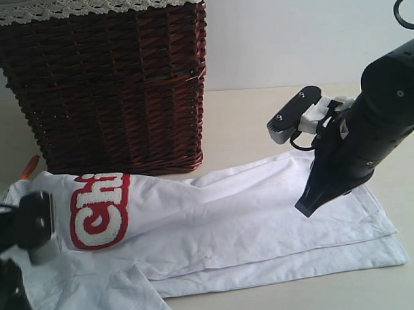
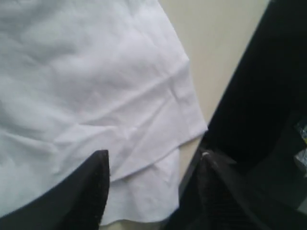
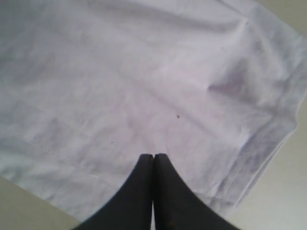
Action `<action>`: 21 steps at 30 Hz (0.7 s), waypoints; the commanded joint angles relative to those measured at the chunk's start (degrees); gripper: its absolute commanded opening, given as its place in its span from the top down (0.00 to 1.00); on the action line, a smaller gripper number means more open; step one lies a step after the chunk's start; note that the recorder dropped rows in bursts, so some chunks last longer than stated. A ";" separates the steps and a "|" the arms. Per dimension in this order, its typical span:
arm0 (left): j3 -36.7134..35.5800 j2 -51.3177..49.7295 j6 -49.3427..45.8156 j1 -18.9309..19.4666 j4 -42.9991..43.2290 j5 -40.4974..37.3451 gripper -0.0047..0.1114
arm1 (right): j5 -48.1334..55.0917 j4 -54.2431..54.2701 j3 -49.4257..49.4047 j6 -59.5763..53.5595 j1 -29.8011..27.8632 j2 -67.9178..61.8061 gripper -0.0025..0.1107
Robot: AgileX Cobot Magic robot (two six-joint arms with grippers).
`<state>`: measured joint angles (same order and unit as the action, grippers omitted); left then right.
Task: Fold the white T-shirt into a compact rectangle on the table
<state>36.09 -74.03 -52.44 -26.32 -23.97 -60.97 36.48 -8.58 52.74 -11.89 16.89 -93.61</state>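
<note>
- Nearest the camera, low left, the left gripper [image 2: 153, 158] hangs over one end of the white T-shirt [image 1: 229, 215]. Jaws are spread apart, released, nothing pinched. A layered shirt corner lies under them.
- Shirt lies flat on the table [image 1: 260, 119], stretched sideways. The red band [image 1: 100, 210] with white letters faces up at the left end, and the hem [image 1: 373, 234] is at the right end. Near edge shows two layers, so it looks folded once lengthwise already.
- Middle right, the right gripper [image 1: 307, 207] points down at the cloth close to the hem. Jaws are clenched tight together with no cloth seen between them. Above the cloth, not touching.
- Far back, a dark wicker basket [image 1: 109, 83] with a lace rim stands on the table just behind the shirt's far edge. Not part of the job.
- Step in hand, as judged: take the cloth at the near left with the left gripper alone, while the right waits shut.
- To do it well:
  - Right jaws stay shut, clear of the cloth.
  - Left jaws close on the layered corner under them.
  - Lift low and carry the held cloth over, keeping the side edges lined up.
  - Lay it flat before letting go so no wrinkle gets trapped, and stay clear of the basket.
</note>
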 commanded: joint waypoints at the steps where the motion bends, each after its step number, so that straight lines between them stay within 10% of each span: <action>1: -7.52 0.27 -0.03 -4.34 1.30 4.62 0.46 | 1.09 0.99 0.20 -0.43 0.01 0.53 0.98; 12: -17.39 0.27 -1.54 -14.79 3.05 24.90 0.46 | 1.34 1.09 0.20 -0.43 0.01 0.53 0.98; 21: -20.53 -0.67 -1.69 -15.63 3.61 35.64 0.48 | 1.46 1.09 0.20 0.15 0.01 0.53 0.98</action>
<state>16.16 -74.06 -53.94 -41.69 -20.62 -27.81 37.76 -7.48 52.74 -11.89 16.89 -93.61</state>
